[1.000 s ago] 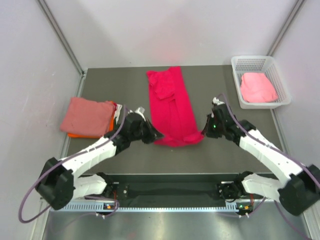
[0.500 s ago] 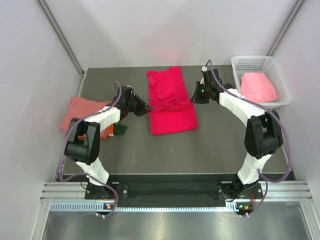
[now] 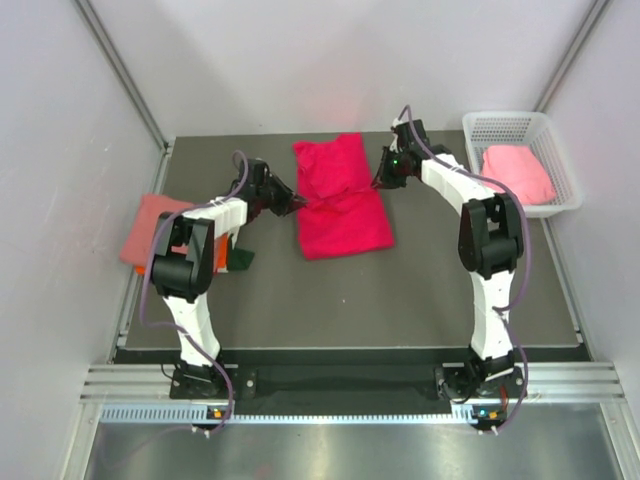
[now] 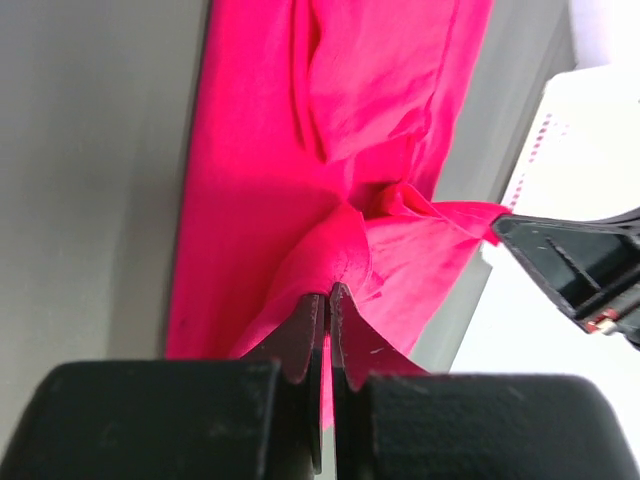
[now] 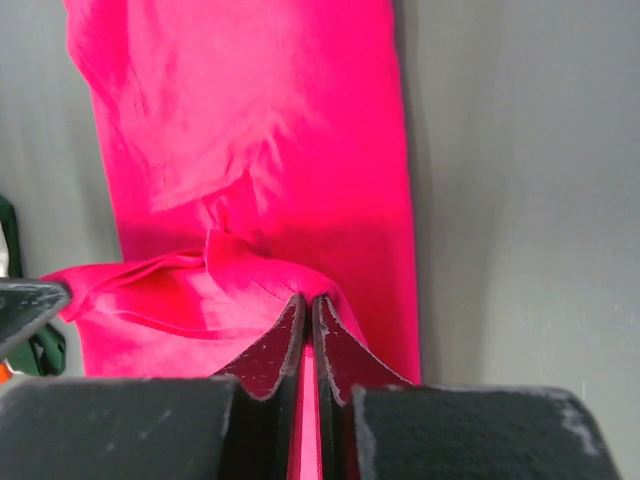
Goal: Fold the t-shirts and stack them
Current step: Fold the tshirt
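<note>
Crimson-pink t-shirt (image 3: 343, 205) lies in the upper middle of the top view, and it is much shorter than a second ago. Then it stretched long down the desk (image 3: 400, 290), with both grippers at its near hem. Now the two arms have carried that hem up the frame and over the body of the cloth, so a lengthwise fold is nearly laid. I judge the fold still needs setting down and releasing before this shirt can join the pile.

The left gripper (image 4: 328, 295) is pinched tight on a peak of the crimson-pink t-shirt, and the right gripper (image 5: 308, 302) is clamped the same way on the opposite corner. Between them the lifted edge sags and bunches into wrinkles, while the lower layer lies flat and roughly rectangular.

The salmon t-shirt (image 3: 160, 225) sits folded at the left edge of the desk. The light pink t-shirt (image 3: 515, 172) waits crumpled in the white basket (image 3: 500, 122) at upper right.
</note>
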Tool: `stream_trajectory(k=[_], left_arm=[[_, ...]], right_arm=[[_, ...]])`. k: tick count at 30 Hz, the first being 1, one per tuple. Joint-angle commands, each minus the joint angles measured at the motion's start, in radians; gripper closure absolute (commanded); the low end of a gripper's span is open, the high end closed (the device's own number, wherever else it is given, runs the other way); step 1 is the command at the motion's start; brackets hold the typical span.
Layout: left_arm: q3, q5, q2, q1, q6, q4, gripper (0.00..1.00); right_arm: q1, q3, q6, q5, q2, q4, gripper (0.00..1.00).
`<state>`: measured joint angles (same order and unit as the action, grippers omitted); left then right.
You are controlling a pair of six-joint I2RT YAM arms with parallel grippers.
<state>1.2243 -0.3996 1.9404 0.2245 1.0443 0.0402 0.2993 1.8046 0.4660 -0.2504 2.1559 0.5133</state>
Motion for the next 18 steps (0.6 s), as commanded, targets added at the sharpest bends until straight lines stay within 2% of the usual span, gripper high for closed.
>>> stream_trajectory(k=[1, 2, 3, 4, 6, 9, 18], left_arm=[[0.066, -0.007, 0.032, -0.020, -0.018, 0.032, 0.97], [0.081, -0.010, 0.040, -0.020, -0.026, 0.023, 0.83], [0.084, -0.015, 0.045, -0.022, -0.035, 0.015, 0.60], [0.083, -0.010, 0.042, -0.024, -0.038, 0.012, 0.47], [0.058, 0.001, 0.020, -0.028, -0.055, 0.009, 0.29], [0.024, 0.022, -0.049, -0.027, -0.102, -0.014, 0.23], [-0.135, 0.091, -0.291, -0.025, -0.231, -0.143, 0.21]], right_arm=[[-0.022, 0.094, -0.003, -0.033, 0.031, 0.002, 0.97], [-0.023, 0.102, -0.004, -0.041, 0.038, 0.004, 0.76], [-0.022, 0.108, -0.006, -0.044, 0.045, 0.005, 0.57], [-0.023, 0.108, -0.016, -0.043, 0.044, 0.007, 0.45], [-0.023, 0.055, -0.021, -0.038, 0.001, -0.015, 0.31], [-0.029, -0.072, -0.026, -0.026, -0.106, -0.093, 0.28], [-0.046, -0.494, -0.038, -0.032, -0.415, -0.223, 0.31]])
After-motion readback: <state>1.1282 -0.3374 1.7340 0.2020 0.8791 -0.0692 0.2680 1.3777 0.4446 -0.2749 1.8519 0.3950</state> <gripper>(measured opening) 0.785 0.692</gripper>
